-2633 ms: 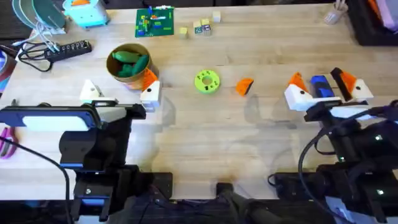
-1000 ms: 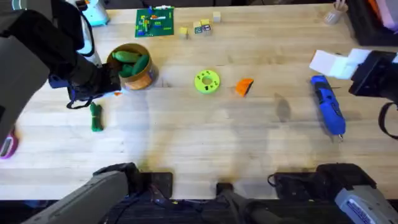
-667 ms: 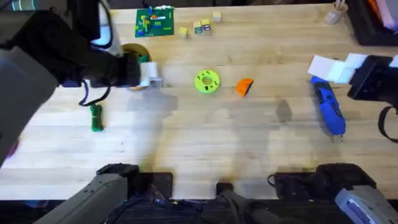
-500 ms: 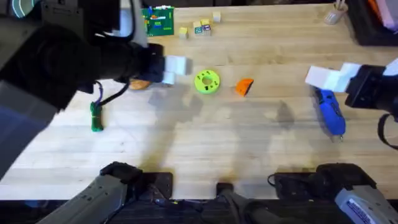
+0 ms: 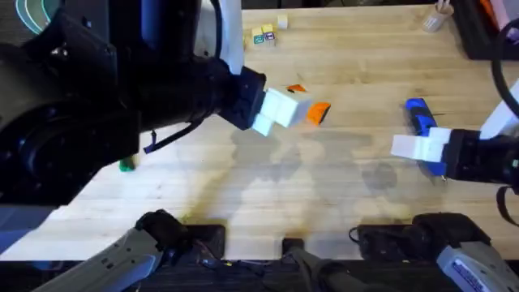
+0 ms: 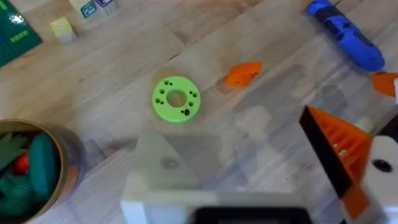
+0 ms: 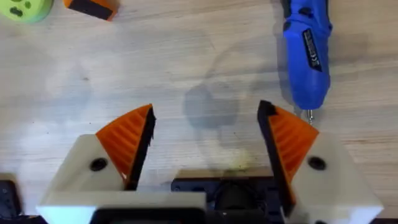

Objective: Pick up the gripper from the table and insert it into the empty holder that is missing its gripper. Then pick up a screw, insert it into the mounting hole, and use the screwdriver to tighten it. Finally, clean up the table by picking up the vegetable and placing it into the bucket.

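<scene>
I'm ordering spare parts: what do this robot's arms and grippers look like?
Both arms are black with black cables. The right gripper has white angular finger blocks, each with a dark screw hole and an orange ribbed wedge pad. The left gripper has the same white blocks, but an orange pad on one finger.

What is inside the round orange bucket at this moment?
The bucket holds green vegetables and a small red-orange piece. Its lower layer cannot be seen, because these cover it.
</scene>
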Available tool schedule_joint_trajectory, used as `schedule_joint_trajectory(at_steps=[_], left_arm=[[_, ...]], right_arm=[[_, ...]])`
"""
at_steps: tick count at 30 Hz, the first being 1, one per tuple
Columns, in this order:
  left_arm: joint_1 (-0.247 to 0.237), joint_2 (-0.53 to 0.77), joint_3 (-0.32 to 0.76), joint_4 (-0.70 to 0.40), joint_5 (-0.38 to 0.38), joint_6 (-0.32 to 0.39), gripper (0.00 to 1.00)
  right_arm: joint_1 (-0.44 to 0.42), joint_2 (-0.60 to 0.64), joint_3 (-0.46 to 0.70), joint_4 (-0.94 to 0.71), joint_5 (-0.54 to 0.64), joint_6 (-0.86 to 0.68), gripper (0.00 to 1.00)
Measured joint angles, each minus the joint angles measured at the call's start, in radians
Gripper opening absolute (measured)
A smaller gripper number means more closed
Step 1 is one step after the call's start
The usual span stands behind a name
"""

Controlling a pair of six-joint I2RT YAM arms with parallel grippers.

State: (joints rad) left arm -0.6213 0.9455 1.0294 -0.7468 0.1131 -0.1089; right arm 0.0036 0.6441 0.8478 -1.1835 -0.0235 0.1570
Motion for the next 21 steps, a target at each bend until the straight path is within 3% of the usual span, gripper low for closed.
schedule_joint_trajectory(at_steps=[8,12,16,21], left_arm=[[0.000,0.003,0.000,0.028,-0.002,-0.002,0.973],[0.000,0.010,-0.001,0.095,-0.004,0.049,0.971],[0.000,-0.001,-0.051,0.251,-0.004,0.139,0.972],[0.000,-0.112,-0.276,0.512,-0.002,0.189,0.973]], right_arm=[[0.000,0.000,0.000,0.000,0.000,0.000,0.992],[0.000,0.000,0.000,0.000,0.000,0.000,0.992],[0.000,0.000,0.000,0.000,0.000,0.000,0.993],[0.000,0.000,0.000,0.000,0.000,0.000,0.992]])
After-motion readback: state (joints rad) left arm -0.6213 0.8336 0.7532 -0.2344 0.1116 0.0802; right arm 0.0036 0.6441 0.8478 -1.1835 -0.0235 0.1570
